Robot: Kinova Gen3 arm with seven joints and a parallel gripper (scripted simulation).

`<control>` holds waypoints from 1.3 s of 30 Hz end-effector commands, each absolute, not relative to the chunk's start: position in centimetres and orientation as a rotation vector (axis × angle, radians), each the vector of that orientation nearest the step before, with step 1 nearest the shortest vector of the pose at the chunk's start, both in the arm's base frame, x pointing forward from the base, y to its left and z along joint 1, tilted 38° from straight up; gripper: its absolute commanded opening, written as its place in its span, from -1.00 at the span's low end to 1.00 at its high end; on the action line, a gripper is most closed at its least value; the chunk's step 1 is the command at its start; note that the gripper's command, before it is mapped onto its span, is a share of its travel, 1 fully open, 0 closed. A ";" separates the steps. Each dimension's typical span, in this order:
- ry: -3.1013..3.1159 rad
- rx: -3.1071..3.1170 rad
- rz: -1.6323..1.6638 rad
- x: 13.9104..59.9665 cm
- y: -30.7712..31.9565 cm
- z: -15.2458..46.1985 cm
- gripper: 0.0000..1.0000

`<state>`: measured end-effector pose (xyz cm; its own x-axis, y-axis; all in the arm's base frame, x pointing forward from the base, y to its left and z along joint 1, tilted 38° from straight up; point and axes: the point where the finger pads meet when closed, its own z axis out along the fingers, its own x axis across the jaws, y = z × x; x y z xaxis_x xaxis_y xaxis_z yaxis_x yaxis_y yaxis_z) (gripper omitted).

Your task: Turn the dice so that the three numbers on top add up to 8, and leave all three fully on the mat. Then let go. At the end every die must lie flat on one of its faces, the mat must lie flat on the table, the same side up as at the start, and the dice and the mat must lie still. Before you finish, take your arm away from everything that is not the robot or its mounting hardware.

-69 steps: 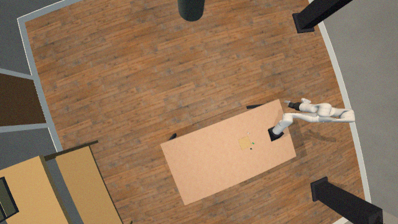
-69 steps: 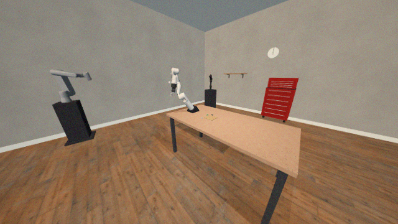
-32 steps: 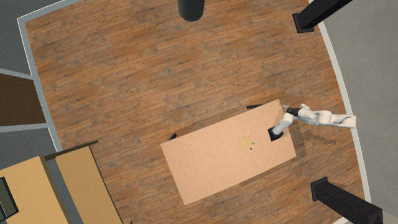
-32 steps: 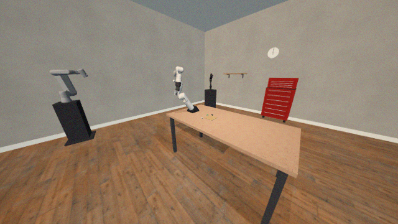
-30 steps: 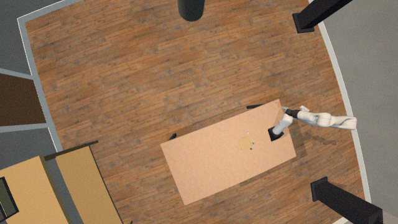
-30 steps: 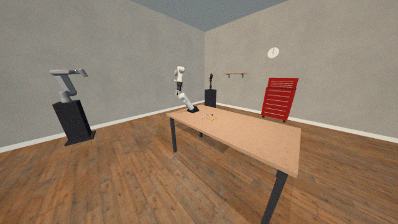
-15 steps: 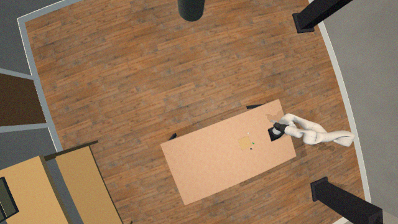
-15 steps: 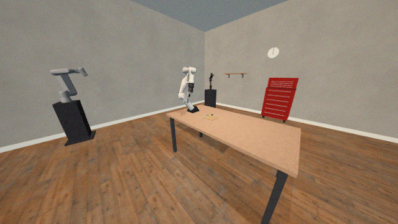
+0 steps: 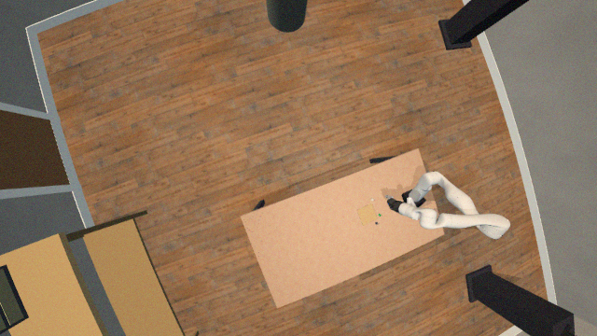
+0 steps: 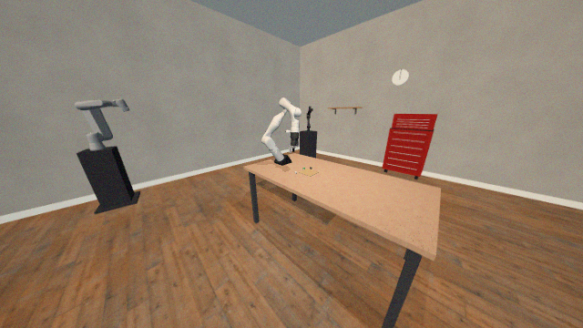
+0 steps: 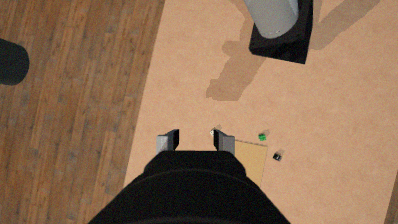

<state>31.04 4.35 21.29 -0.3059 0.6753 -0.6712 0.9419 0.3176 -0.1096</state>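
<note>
A small tan mat (image 11: pixel 250 157) lies flat on the table, also seen from above (image 9: pixel 367 215). Three tiny dice lie on the table just off its edges: a white die (image 11: pixel 212 132), a green die (image 11: pixel 262 135) and a dark die (image 11: pixel 276 156). From above they are the white die (image 9: pixel 372 200), the green die (image 9: pixel 380 215) and the dark die (image 9: pixel 376 223). Their top numbers are too small to read. My gripper (image 11: pixel 196 136) is open and empty, above the table. The white die shows just beside its right fingertip in the wrist view.
The arm's black base (image 11: pixel 280 25) stands on the table beyond the dice. The table's long edge (image 11: pixel 145 100) runs left of the gripper, with wooden floor below. A second arm on a black pedestal (image 10: pixel 102 150) and a red cabinet (image 10: pixel 409 143) stand far off.
</note>
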 end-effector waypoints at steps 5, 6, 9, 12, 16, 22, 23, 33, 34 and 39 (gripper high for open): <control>1.979 1.623 -0.614 35.5 3.1 15.8 1.00; 1.972 1.641 -0.605 35.8 3.1 15.3 1.00; 1.958 1.677 -0.587 36.5 3.0 14.2 1.00; 1.951 1.693 -0.579 36.7 3.0 13.7 1.00; 1.950 1.695 -0.578 36.7 3.0 13.6 1.00; 1.950 1.695 -0.578 36.8 3.0 13.6 1.00; 1.950 1.695 -0.578 36.8 3.0 13.6 1.00; 1.950 1.695 -0.578 36.8 3.0 13.6 1.00; 1.950 1.695 -0.578 36.8 3.0 13.6 1.00; 1.950 1.695 -0.578 36.8 2.6 13.1 1.00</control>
